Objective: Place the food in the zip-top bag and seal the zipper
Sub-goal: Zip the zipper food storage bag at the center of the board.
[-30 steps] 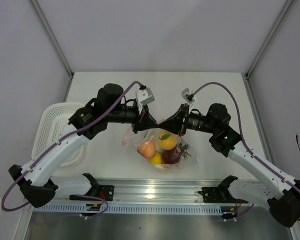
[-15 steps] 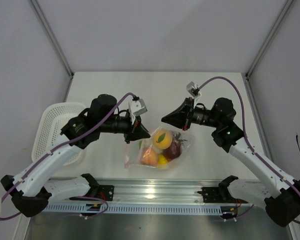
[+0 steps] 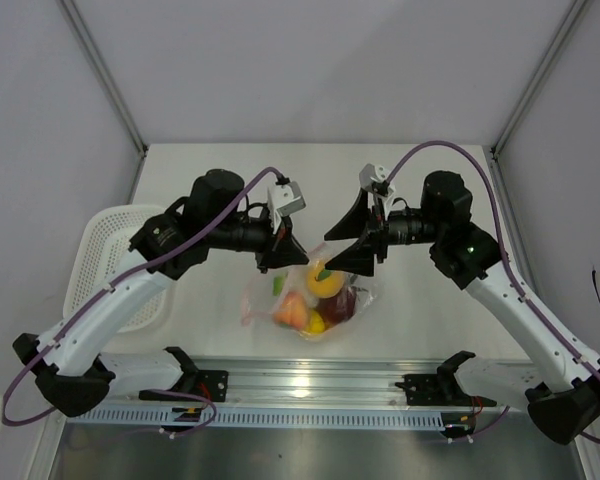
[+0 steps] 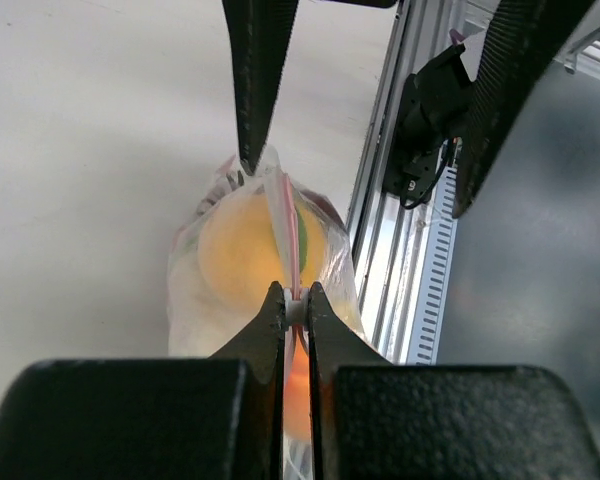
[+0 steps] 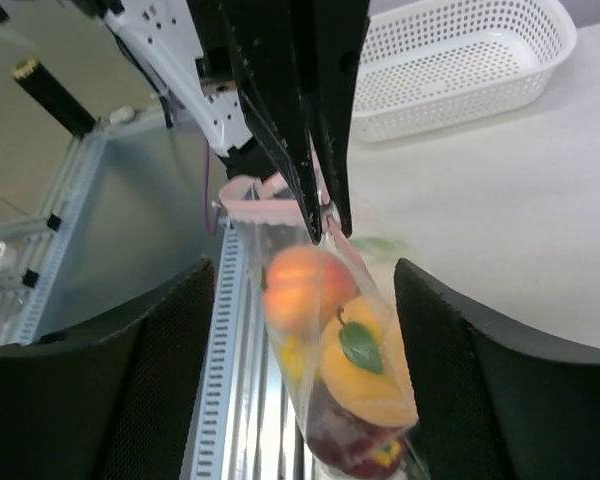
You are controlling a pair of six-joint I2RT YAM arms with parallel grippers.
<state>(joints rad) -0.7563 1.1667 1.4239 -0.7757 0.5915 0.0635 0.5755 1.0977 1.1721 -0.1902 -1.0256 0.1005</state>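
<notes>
You see white worktop (image 3: 420,180), grey walls (image 3: 310,70); basket (image 3: 95,265) at 9 o'clock, rail (image 3: 310,378) at 6. L jaws pinch zipper (image 4: 293,250) of zip-top bag (image 3: 263,302), food (image 3: 325,282) inside; R jaws wide.

The zip-top bag (image 3: 310,298), clear and crinkled, is held up by its mouth near the middle of the scene, toward the near edge. The food (image 5: 320,330) is seen gathered inside it. An orange round piece (image 3: 326,281) with a green leaf is uppermost, a peach-coloured piece (image 3: 292,312) is at the left, a small yellow piece (image 3: 315,322) is nearest, and a dark red apple (image 3: 343,304) is at the right. The zipper (image 4: 292,245), a narrow pinkish-red strip, is pinched by the left gripper (image 4: 295,306). Whether it is pressed together along its whole length cannot be told.
</notes>
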